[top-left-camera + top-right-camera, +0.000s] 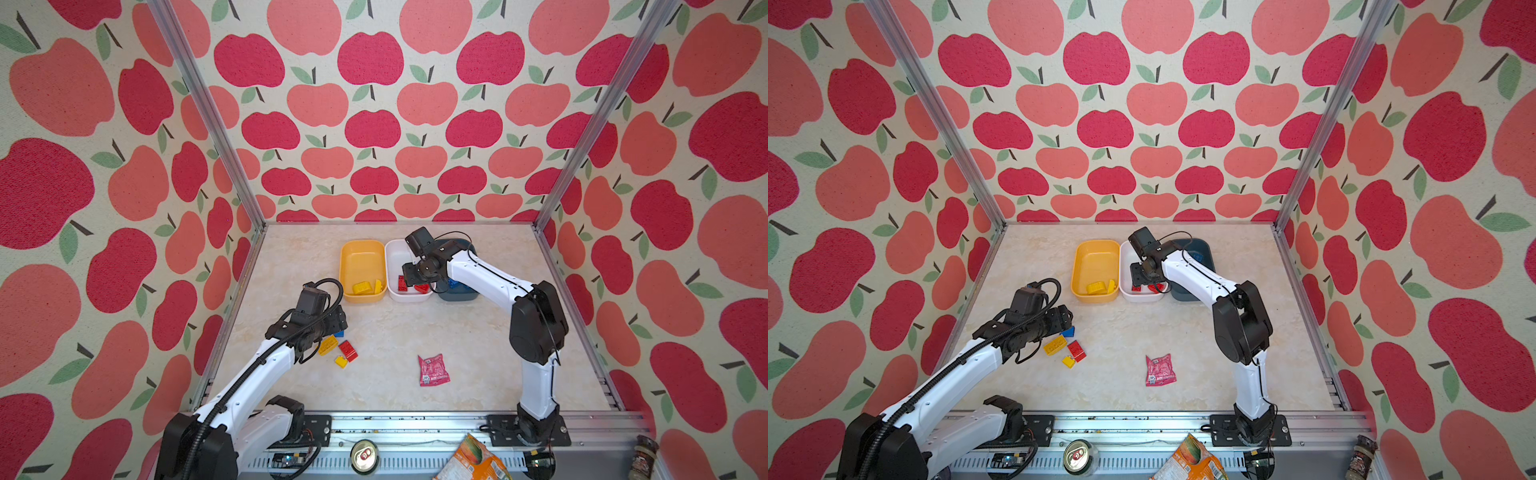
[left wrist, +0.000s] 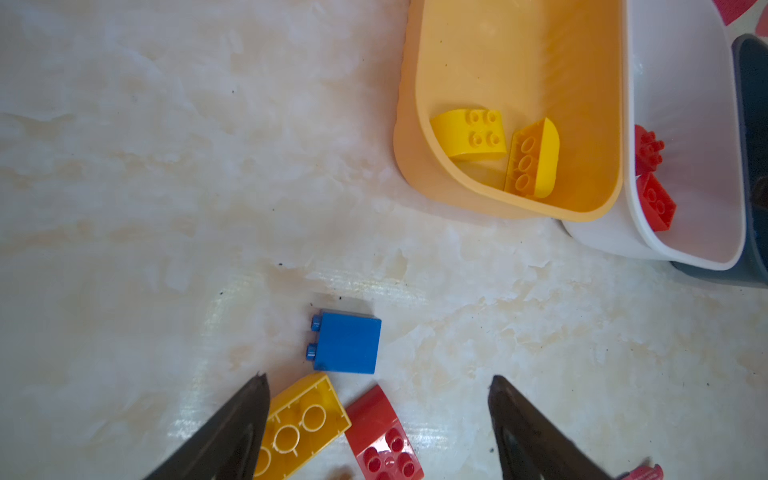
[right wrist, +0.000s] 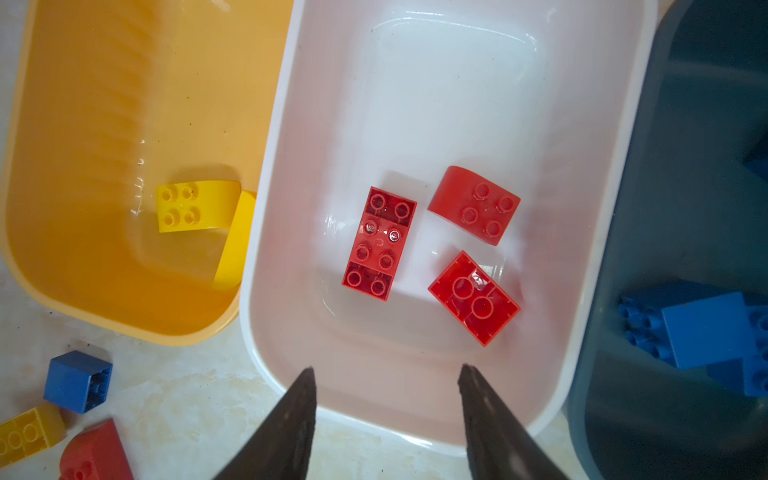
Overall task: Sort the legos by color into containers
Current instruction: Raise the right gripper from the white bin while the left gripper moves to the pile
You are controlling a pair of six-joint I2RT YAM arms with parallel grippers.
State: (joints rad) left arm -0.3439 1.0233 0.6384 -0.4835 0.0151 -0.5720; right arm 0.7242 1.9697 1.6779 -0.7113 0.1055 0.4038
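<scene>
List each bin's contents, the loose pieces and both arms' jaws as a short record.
yellow-orange plastic bin: two yellow studded bricks
white plastic bin: three red studded bricks
dark blue-grey plastic bin: blue bricks, count unclear
loose on marble-look table: blue square brick, long yellow brick, curved red brick, small yellow brick
stray: crinkled pink snack packet
left jaws: open, empty, above the loose bricks
right jaws: open, empty, above the white bin

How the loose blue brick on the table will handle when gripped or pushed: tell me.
Probably stiff: the blue brick looks like hard moulded plastic. Likely light, since the right wrist view shows it hollow. Lying on a flat side on the glossy table, it should slide rather than roll.
</scene>
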